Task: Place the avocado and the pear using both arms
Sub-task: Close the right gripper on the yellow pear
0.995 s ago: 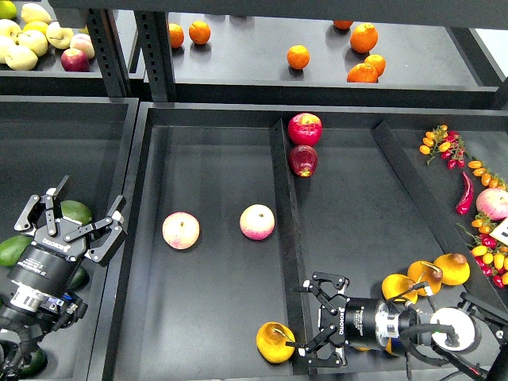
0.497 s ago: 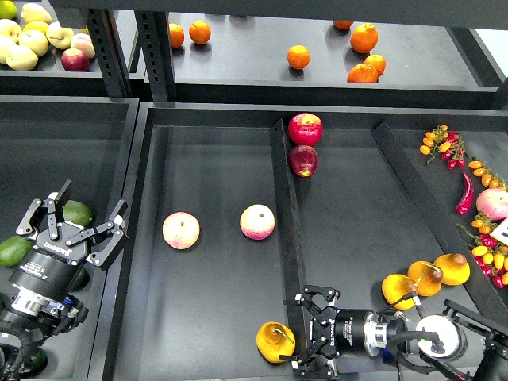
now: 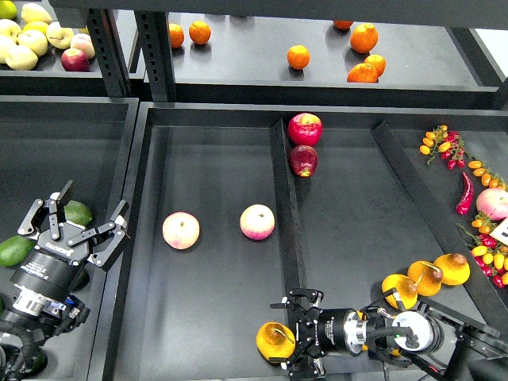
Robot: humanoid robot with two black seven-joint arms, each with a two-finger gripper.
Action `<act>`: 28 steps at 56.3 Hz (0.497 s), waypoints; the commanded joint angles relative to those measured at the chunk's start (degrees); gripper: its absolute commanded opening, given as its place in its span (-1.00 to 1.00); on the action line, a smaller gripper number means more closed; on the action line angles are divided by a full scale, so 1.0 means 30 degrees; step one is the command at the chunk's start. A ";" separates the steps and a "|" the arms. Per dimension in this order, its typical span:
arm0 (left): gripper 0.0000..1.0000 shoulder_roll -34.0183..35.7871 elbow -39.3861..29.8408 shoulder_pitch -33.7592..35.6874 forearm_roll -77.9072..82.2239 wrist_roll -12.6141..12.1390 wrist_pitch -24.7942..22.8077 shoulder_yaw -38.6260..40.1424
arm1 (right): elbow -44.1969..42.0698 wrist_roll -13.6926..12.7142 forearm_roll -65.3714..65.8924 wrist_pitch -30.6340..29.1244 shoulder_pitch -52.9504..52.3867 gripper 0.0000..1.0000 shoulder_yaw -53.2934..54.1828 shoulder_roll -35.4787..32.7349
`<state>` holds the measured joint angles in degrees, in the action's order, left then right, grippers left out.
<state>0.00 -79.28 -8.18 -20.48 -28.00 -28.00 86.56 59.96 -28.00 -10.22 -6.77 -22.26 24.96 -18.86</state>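
My right claw [image 3: 292, 337] has slid left since the earlier frame, and its spread fingers now touch the pear [image 3: 275, 341], a golden, brown-blotched round fruit by the divider [image 3: 287, 222]. My left claw [image 3: 77, 230] has barely moved; it hangs wide open and empty over the light green avocado [image 3: 76, 212]. A dark avocado can be told apart. Two pink-yellow peaches [image 3: 181, 230] lie in the tray [image 3: 208, 115].

My right gripper [image 3: 292, 342], matt black with metal joints, meets the pear's [image 3: 275, 341] glossy golden skin over the smooth, matt-black tray [image 3: 214, 317].
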 commanded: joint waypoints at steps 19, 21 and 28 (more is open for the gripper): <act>0.98 0.0000 0.0001 -0.0026 0.0000 0.0000 0.0000 -0.0200 | -0.0914 -0.0001 0.0800 0.0001 0.0067 0.93 -0.0527 0.0574; 0.98 0.0000 0.0001 -0.0026 0.0000 0.0000 0.0000 -0.0200 | -0.1032 -0.0001 0.0829 0.0001 0.0067 0.91 -0.0469 0.0633; 0.98 0.0000 0.0001 -0.0026 0.0000 0.0000 0.0000 -0.0200 | -0.1588 -0.0001 0.0917 0.0001 0.0009 0.78 -0.0293 0.1130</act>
<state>0.00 -79.28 -8.26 -20.48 -28.00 -28.00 85.98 56.58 -28.00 -7.75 -6.77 -22.10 23.71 -16.67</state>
